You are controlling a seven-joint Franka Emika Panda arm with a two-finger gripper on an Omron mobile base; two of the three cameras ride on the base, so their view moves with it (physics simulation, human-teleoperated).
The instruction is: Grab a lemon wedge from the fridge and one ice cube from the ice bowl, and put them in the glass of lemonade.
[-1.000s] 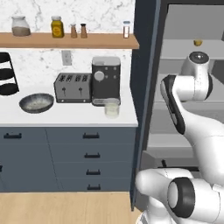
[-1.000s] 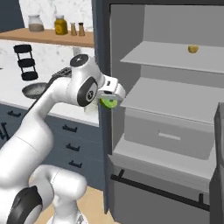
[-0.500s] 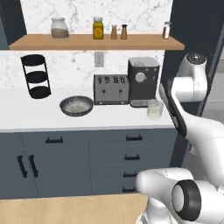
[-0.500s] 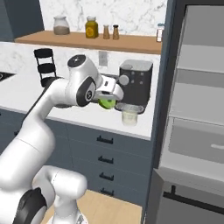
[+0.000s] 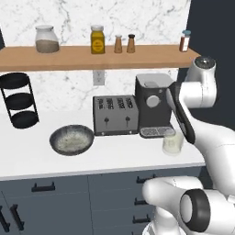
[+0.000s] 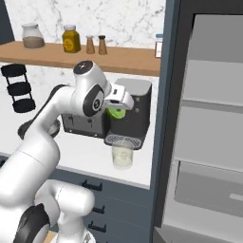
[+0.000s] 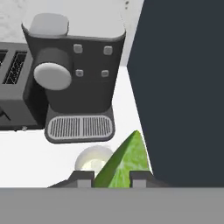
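Base has driven left since half a second ago: both base views have shifted, counter more centred, fridge (image 6: 209, 123) pushed toward the right edge, its grey shelves visible in the right base view. The things themselves haven't moved. Jaws have barely closed further over the last second.

Gripper (image 6: 116, 112) is clamped on the lemon wedge (image 7: 124, 162), carried in the air in front of the coffee machine (image 6: 130, 113), above the glass of lemonade (image 6: 122, 156). In the hand view the wedge sits between the two dark tips, pointed end sticking out past them. Bright yellow-green, flat faceted faces, sharp ridge, matte.

Glass: short clear tumbler, pale whitish liquid, standing on the white counter (image 5: 27, 158) just in front of the machine's ribbed drip tray. From the hand camera it's a pale round disc just beyond the fingertips.

Ice bowl (image 5: 71, 139): shallow, round, dark speckled rim, grainy whitish inside; on the counter left of the toaster (image 5: 115, 114), well apart from the glass.

Toaster is boxy dark grey metal, four slots. Marble-look backsplash, wooden shelf (image 5: 92, 57) with jars and shakers, black three-tier rack (image 5: 18, 99) far left.
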